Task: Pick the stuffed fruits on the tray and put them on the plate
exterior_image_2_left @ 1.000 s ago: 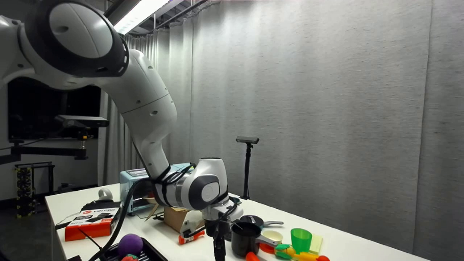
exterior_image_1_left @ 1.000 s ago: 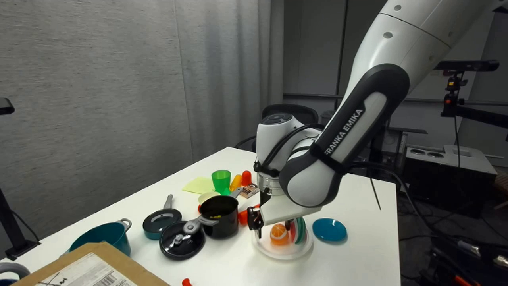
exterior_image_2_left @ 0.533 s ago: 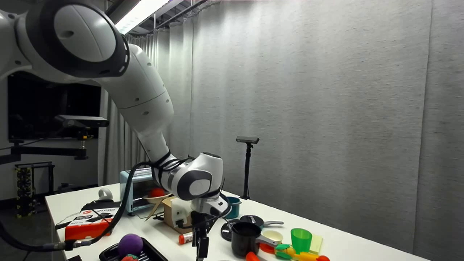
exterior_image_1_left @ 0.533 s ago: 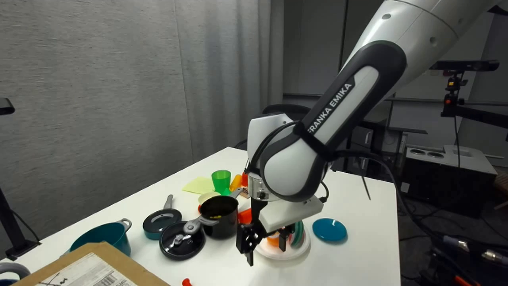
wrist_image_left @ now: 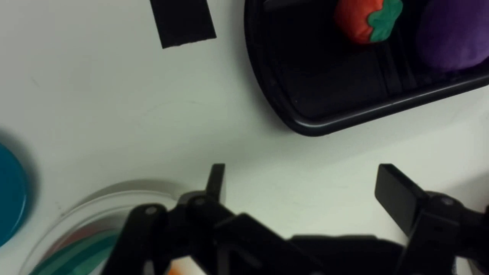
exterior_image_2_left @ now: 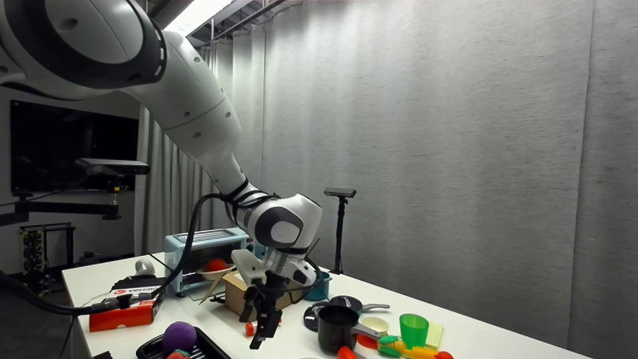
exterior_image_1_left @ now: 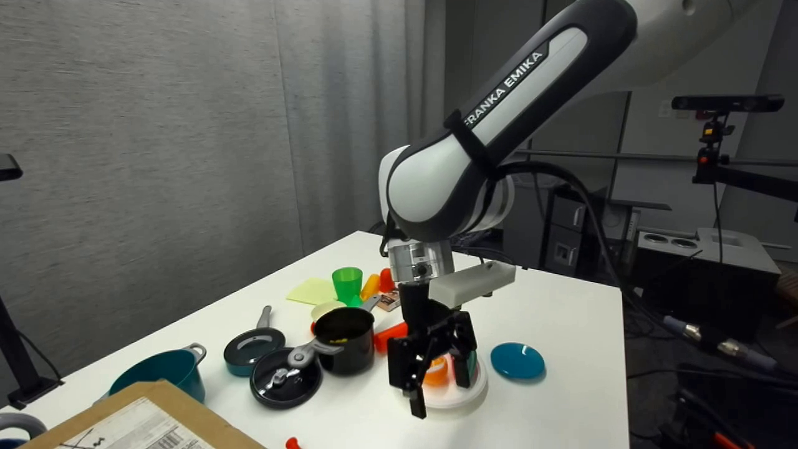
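In the wrist view the gripper (wrist_image_left: 301,172) stands spread wide, with the table (wrist_image_left: 114,95) showing between its fingers and nothing in its hold. Ahead of the fingertips and apart from them lies the black tray (wrist_image_left: 344,123), in which rest a red fruit (wrist_image_left: 355,19) with a green cap and a purple fruit (wrist_image_left: 454,38), both cut off by the edge of the view; the tray's raised rim lies between them and the fingers. Near one finger, partly hidden by the gripper, is the plate (wrist_image_left: 95,206) with a green-striped fruit (wrist_image_left: 82,253) on it, and a blue dish (wrist_image_left: 9,196) just beside it. A flat black strip (wrist_image_left: 185,23) lies near the tray. In an exterior view the gripper hangs in front of the plate and hides much of it; an orange (exterior_image_1_left: 436,373) shows between the fingers, resting on the plate behind them. A black pot (exterior_image_1_left: 349,349) stands near the plate, across from the blue dish, with a black lid (exterior_image_1_left: 283,383) just beside the pot, and a green cup (exterior_image_1_left: 347,284) stands farther back. In an exterior view the gripper is above the table, well apart from the tray and the purple fruit at the bottom edge; its fingers partly hide an orange-red tube (exterior_image_2_left: 250,329) and a cardboard box (exterior_image_2_left: 233,296).
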### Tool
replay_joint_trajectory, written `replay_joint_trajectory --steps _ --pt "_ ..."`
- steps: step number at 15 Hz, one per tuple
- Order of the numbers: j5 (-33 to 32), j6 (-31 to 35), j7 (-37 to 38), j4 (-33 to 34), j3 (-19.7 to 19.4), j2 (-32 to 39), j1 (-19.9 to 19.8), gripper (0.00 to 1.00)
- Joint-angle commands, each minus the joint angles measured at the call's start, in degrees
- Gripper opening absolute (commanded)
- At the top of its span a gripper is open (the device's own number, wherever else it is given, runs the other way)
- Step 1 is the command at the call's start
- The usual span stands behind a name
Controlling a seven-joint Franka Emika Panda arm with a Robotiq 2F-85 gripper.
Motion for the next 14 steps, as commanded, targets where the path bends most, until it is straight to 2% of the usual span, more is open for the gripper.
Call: replay_joint_trajectory --steps 1,4,5,6,14 --pt "7.6 3.5 -1.9 -2.2 2.1 0.0 1.1 1.0" --pt "11.6 7.6 -3.9 -5.1 4.8 0.0 3.0 1.0" --pt "11.6 7.1 -4.5 -5.4 5.3 0.0 3.4 1.0" --pt "9.9 5.8 -2.0 -3.7 3.9 0.7 3.6 1.0" --pt "10.2 6.4 -2.6 -4.6 4.5 0.8 4.4 1.0"
